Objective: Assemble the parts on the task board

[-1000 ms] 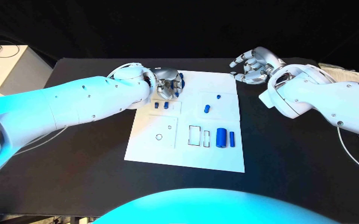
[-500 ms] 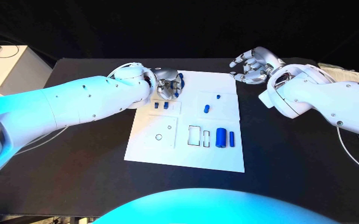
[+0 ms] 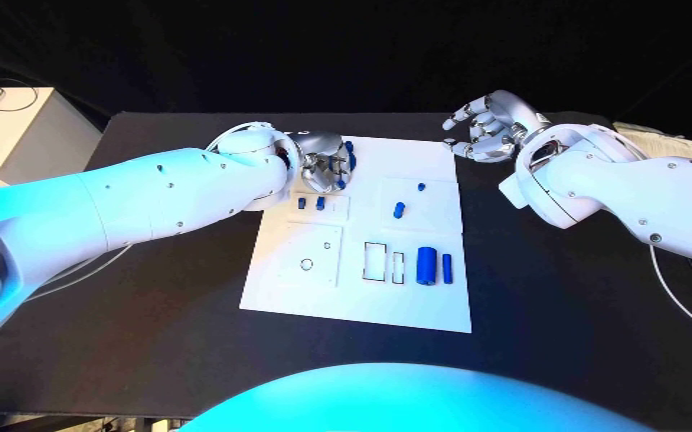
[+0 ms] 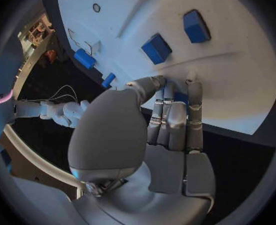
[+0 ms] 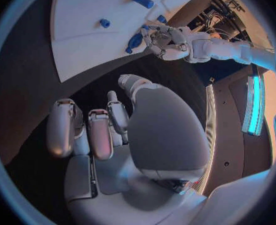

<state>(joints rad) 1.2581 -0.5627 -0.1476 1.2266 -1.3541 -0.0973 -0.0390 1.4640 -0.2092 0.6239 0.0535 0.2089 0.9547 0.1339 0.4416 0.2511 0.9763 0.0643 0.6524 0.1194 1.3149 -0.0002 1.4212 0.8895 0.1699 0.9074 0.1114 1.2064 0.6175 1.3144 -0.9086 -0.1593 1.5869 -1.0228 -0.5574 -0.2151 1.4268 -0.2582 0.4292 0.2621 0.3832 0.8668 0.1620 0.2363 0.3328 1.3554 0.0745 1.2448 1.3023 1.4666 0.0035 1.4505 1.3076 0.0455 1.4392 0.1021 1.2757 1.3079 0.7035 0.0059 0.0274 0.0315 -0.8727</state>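
Observation:
The white task board (image 3: 433, 302) lies in the middle of the black table. My left hand (image 3: 326, 163) rests on the board's far left corner, fingers curled round a long blue part (image 5: 135, 41) that peeks out between them (image 4: 178, 97). Two small blue parts (image 3: 310, 204) lie just in front of that hand; in the left wrist view they show as blocks (image 4: 157, 47). A short blue part (image 3: 398, 210) and a tiny one (image 3: 420, 186) lie mid-board. A thick blue cylinder (image 3: 427, 265) and a thin one (image 3: 449, 267) lie near the right edge. My right hand (image 3: 489, 128) hovers off the board's far right corner, holding nothing, fingers apart.
Outlined rectangular slots (image 3: 384, 261) and a small ring (image 3: 307, 264) mark the board's near half. A pale box (image 3: 36, 137) stands beyond the table's left edge. Bare black table (image 3: 577, 332) lies on both sides of the board.

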